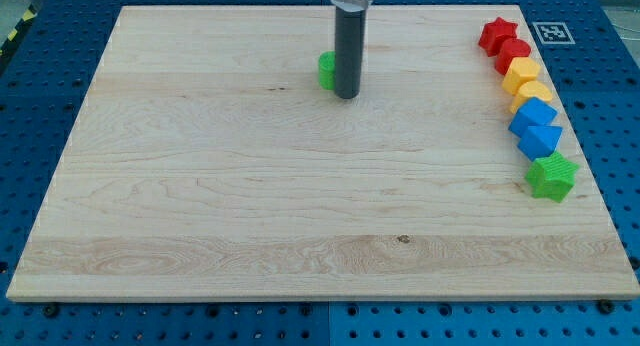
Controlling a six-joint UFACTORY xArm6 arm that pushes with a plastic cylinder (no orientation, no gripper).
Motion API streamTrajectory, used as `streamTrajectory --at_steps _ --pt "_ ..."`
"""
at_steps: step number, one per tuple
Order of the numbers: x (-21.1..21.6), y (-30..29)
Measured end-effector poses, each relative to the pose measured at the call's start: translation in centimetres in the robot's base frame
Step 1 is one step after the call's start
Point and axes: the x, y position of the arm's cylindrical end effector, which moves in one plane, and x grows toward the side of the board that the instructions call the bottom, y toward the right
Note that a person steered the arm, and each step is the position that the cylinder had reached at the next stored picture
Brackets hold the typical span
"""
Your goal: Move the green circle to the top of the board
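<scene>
The light is bright and even, seemingly from above, so the wooden board [300,186] shows no glare and only short soft shadows beside the blocks at the view's right, and the picture is sharp, with only slight softness at its edges.

My tip [347,94] seemingly against green circle [326,70]

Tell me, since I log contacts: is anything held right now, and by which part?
Nothing is held. My tip stands against the right side of the green circle, partly hiding it; there is no pincer to grip it.
</scene>
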Motion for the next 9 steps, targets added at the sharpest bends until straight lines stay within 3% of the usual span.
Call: streamTrajectory --at_steps 1,3,5,9 --pt "-1.9 -0.1" --pt "-3.8 -5.9" --pt "-2.7 -8.7" --pt "-9.8 -10.1"
